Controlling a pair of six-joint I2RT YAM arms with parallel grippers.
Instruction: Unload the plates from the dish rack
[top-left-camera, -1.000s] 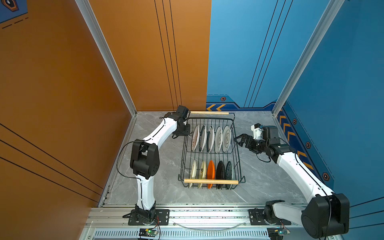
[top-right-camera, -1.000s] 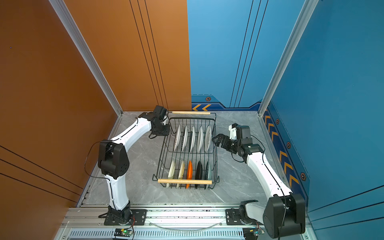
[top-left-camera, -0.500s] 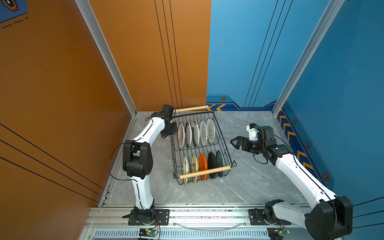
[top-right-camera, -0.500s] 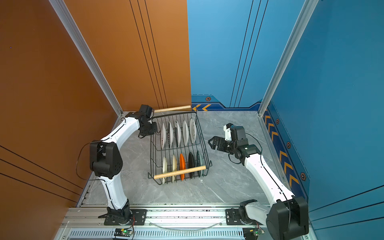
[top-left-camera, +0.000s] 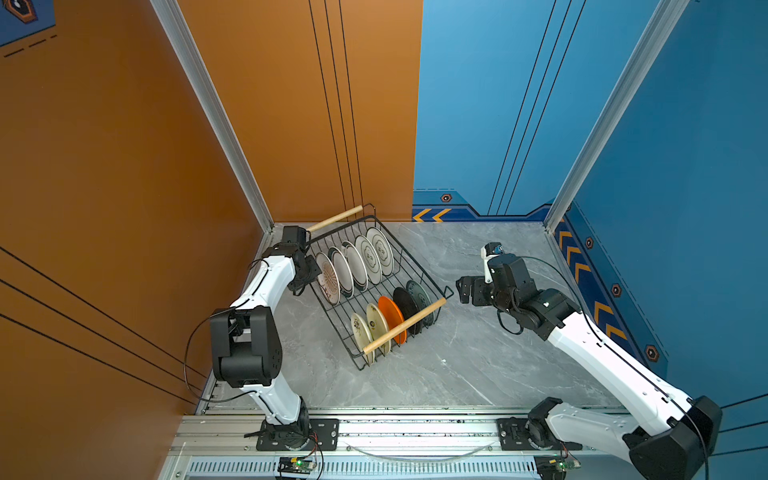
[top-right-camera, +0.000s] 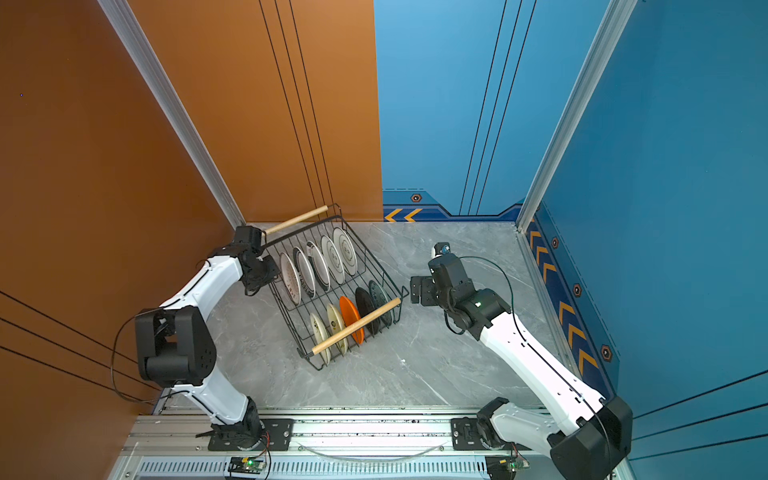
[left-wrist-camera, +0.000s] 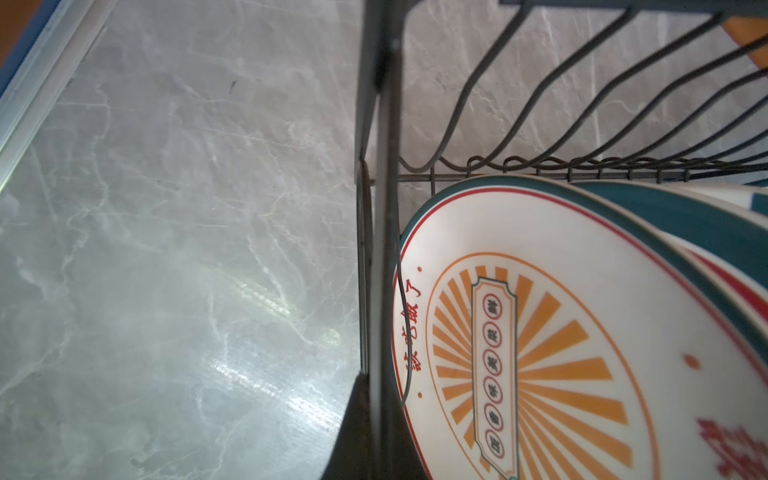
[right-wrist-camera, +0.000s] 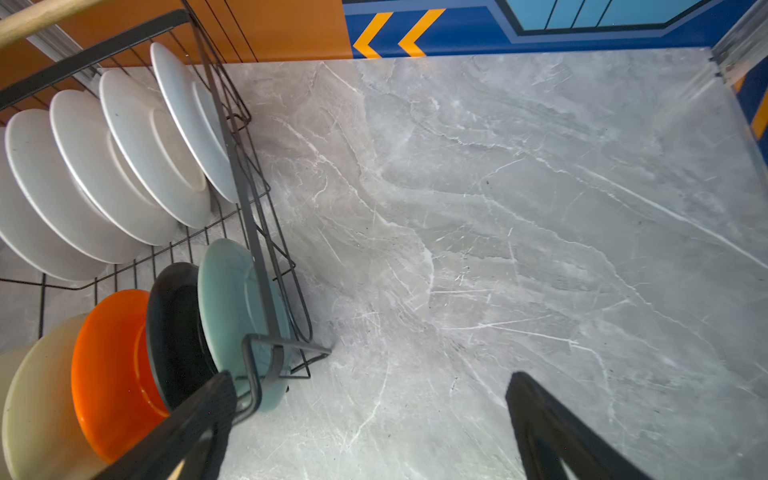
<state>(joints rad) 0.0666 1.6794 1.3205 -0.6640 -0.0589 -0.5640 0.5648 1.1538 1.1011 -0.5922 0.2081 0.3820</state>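
The black wire dish rack sits skewed on the table, its far wooden handle near the back left corner. Upright in its slots stand the plates: a far row of large white ones and a near row with cream, orange, black and teal. My left gripper is shut on the rack's side rim wire, beside a sunburst-patterned plate. Just off the rack's near right corner, my right gripper stands open and holds nothing.
The grey marble tabletop is walled in by an orange panel on the left and blue panels at the back and right. An aluminium rail with both arm bases runs along the front edge.
The left gripper has shut on the rack's rim and dragged it left, turning it so the far handle swings toward the back left corner. The right gripper stays open and has shifted slightly left.
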